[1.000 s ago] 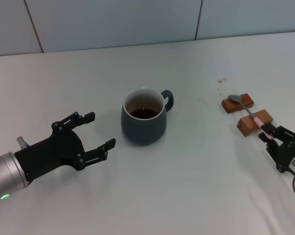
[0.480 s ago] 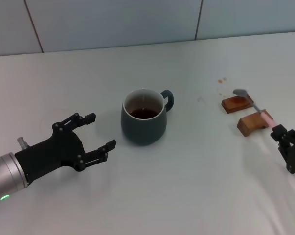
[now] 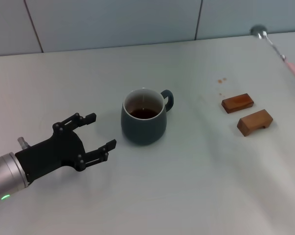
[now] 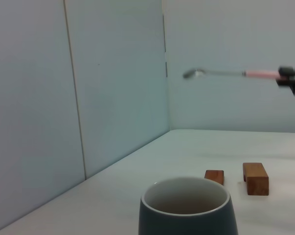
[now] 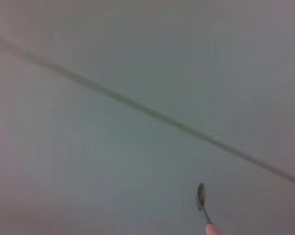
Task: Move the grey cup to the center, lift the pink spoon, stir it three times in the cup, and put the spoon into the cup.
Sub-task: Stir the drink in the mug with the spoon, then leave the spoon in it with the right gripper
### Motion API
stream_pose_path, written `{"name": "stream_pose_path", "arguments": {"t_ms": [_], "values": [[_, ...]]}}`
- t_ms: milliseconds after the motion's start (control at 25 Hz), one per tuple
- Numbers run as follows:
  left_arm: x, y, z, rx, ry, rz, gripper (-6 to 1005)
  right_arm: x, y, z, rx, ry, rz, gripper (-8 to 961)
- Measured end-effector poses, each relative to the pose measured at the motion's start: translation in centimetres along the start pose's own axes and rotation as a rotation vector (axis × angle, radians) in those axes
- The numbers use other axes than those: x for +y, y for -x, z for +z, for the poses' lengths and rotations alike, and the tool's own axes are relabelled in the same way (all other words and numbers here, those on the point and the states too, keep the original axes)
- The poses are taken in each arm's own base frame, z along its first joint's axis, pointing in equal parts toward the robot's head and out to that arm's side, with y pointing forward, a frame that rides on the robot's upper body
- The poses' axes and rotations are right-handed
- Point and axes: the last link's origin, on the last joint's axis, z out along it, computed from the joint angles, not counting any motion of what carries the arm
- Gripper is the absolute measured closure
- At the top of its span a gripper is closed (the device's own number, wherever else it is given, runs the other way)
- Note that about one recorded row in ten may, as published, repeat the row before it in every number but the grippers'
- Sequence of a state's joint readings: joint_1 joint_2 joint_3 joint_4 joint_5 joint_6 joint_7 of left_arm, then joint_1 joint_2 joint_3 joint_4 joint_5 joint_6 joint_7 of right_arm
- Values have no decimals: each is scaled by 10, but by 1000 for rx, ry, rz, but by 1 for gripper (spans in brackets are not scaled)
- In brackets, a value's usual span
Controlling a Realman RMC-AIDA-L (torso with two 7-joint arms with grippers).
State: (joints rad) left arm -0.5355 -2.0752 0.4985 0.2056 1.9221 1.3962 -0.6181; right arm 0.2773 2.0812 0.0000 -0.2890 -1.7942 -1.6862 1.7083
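Observation:
The grey cup (image 3: 143,117) stands upright in the middle of the table with dark liquid inside, handle to the back right. It also shows close up in the left wrist view (image 4: 186,213). My left gripper (image 3: 101,130) is open and empty above the table, just left of the cup. The pink spoon (image 3: 279,49) is held high in the air at the far right, metal bowl pointing away. My right gripper (image 4: 293,79) is shut on its pink handle; in the head view only a dark tip of the gripper shows at the right edge. The spoon also shows in the right wrist view (image 5: 203,200).
Two brown wooden blocks (image 3: 237,103) (image 3: 255,122) lie on the white table right of the cup, with small brown stains (image 3: 221,80) behind them. A pale tiled wall (image 3: 137,22) runs along the table's back edge.
My right gripper has lifted the spoon off the two wooden blocks and carried it up and toward the back right. The cup and the left arm have not moved.

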Motion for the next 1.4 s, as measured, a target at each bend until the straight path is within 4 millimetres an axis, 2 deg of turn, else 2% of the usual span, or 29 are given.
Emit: {"name": "stream_pose_path", "arguments": {"t_ms": [40,80,120,240,280,320,400,480,560,600,680,760,880,920,1040,1080,1120,1280,1400], "values": [[0,0,0,0,0,0,171,4,7,4,29,22,-33,856],[0,0,0,0,0,0,171,15,24,15,99,61,-123,855],[0,0,0,-1,-1,0,171,15,24,15,99,61,-123,855],[0,0,0,-3,-2,0,171,34,48,31,184,100,-231,855],[0,1,0,-4,-3,-3,171,50,61,43,255,130,-298,855],[0,1,0,-4,-3,-3,171,50,61,43,255,130,-298,855],[0,1,0,-6,1,-7,171,66,69,54,326,153,-354,855],[0,1,0,-10,6,-8,171,91,76,72,411,183,-426,856],[1,2,0,-14,11,-7,170,105,74,84,469,193,-461,855],[1,2,0,-14,11,-7,170,105,74,84,469,193,-461,855],[0,2,2,-20,13,-3,170,126,72,100,552,179,-541,854],[0,1,2,-21,13,-3,170,133,71,105,577,165,-563,854],[-1,1,3,-22,15,-10,171,161,70,116,673,89,-679,853],[-1,1,3,-22,15,-10,171,161,70,116,673,89,-679,852],[-1,0,4,-22,16,-8,170,181,69,123,734,17,-790,851],[-1,0,4,-25,17,-7,170,193,67,127,771,-18,-849,851],[-1,0,4,-25,17,-7,170,193,67,127,771,-18,-849,851],[-2,1,6,-36,24,1,171,216,59,139,855,-79,-949,849],[-1,1,6,-36,26,2,172,222,55,145,898,-96,-966,848]]}}
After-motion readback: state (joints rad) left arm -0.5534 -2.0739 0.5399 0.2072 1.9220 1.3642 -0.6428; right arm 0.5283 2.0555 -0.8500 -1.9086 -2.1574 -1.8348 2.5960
